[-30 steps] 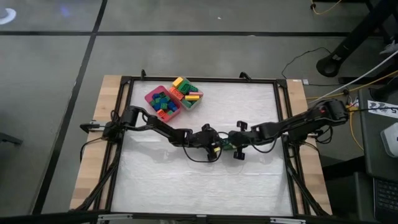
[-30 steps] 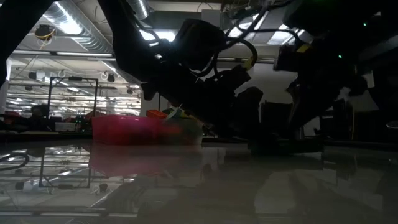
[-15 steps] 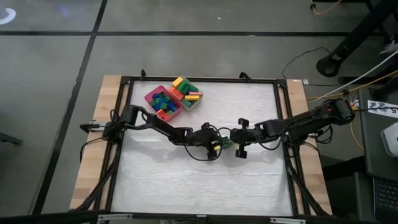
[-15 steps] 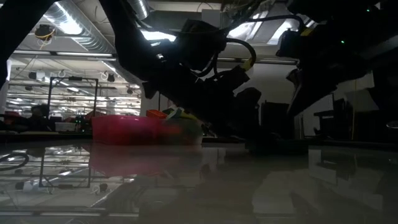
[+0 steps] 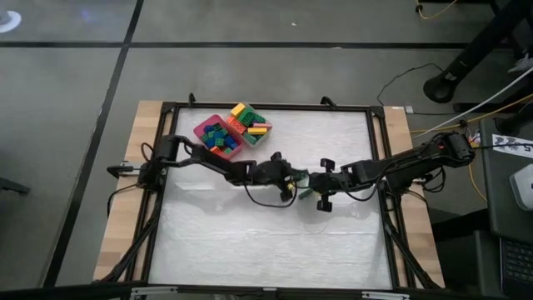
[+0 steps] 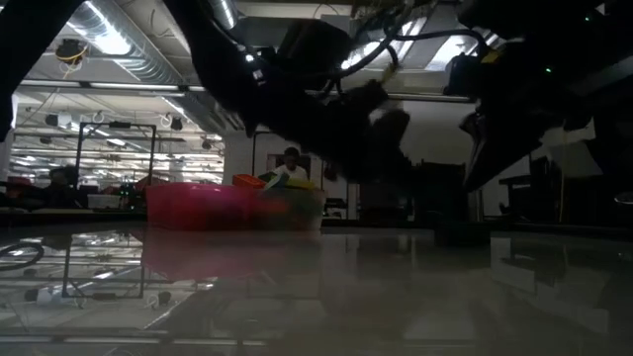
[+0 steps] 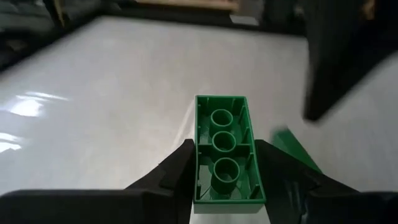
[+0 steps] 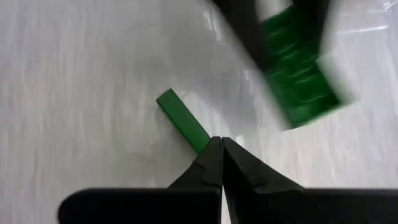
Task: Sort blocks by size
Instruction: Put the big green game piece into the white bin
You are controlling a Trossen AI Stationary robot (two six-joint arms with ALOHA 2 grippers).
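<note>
My left gripper (image 5: 293, 177) is at mid-table, shut on a green block (image 7: 224, 149) with three round tubes in its hollow underside. The same block shows blurred in the right wrist view (image 8: 301, 74). My right gripper (image 8: 217, 142) is shut and stands just right of the left one (image 5: 311, 190). Its tips are at one end of a thin green strip (image 8: 181, 119). A pink tray (image 5: 218, 137) and a clear tray (image 5: 252, 125) at the far left hold many coloured blocks. My left gripper pinches the green block by its two long sides (image 7: 198, 155) between its two fingers. The fingers come from the table's left, slanting down, and lie along the block. It sticks out past the fingertips, underside up, lifted clear of the table. My right gripper has its shut tips at the near end of the thin green strip (image 8: 202, 140). I cannot tell whether they touch or hold it.
The white mat (image 5: 266, 242) lies bare toward the near edge and the right. A black frame (image 5: 376, 167) rims the table. The two arms nearly meet at mid-table. In the low view the pink tray (image 6: 193, 206) stands at the left.
My left gripper has risen with the green block and gone toward the table's far edge, away from my right gripper; the block is now lifted clear. My right gripper has stayed shut and risen a little.
</note>
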